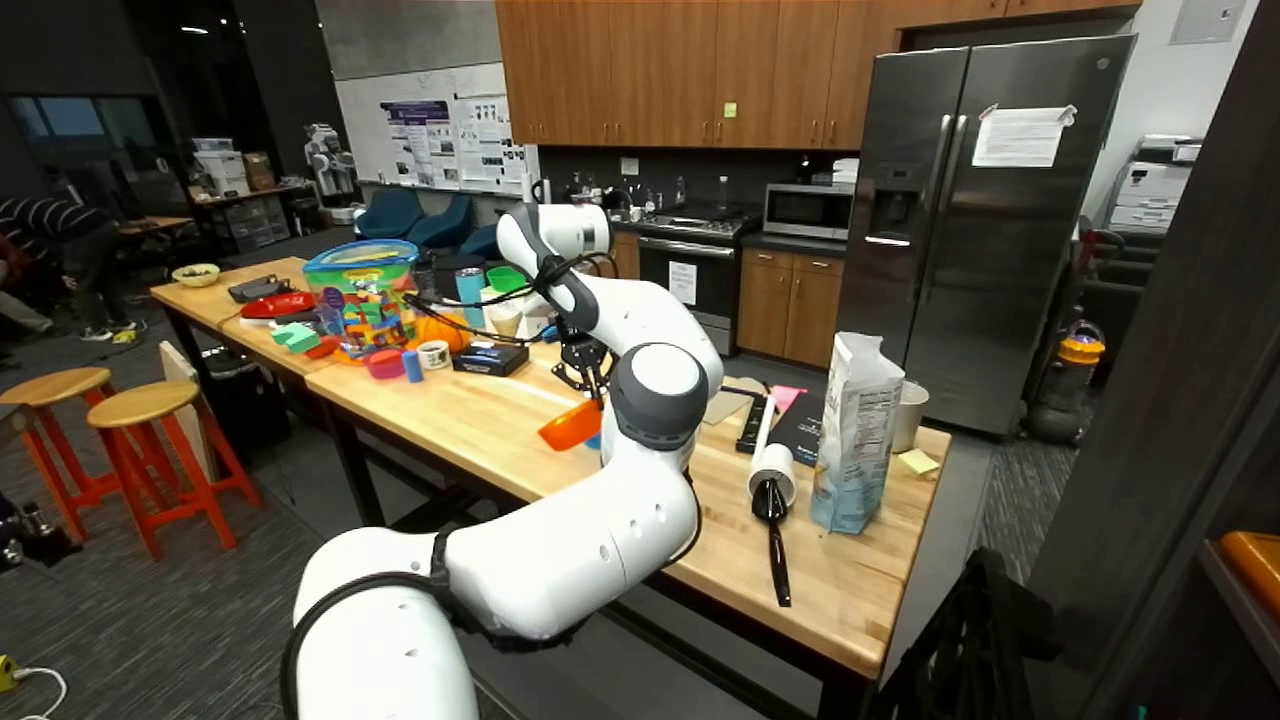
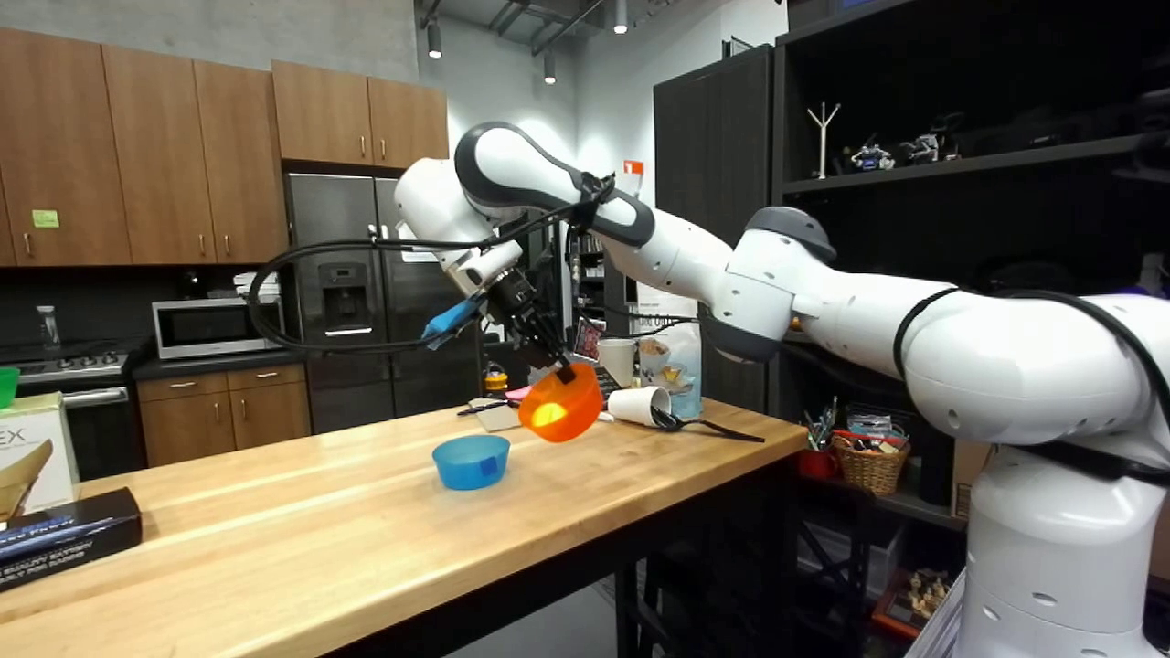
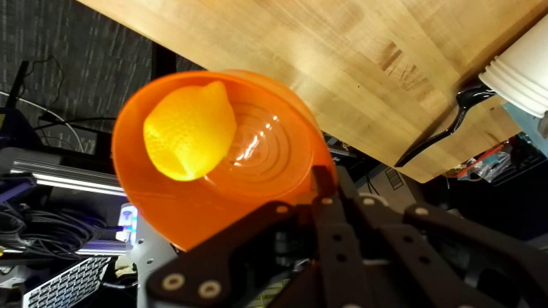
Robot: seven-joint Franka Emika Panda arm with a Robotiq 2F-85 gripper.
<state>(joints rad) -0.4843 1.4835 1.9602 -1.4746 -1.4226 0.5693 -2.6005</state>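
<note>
Orange bowl tilted aloft, its rim pinched tight in my jaws: seemingly a carry-or-tip step; next calls for minding the lemon inside.

In an exterior view you get "EX", cut off at the left edge, on the white box; likely "BATTERY", blurry, on the black box. Fridge sheet, oven sheet and wall posters carry print too small to read.
</note>
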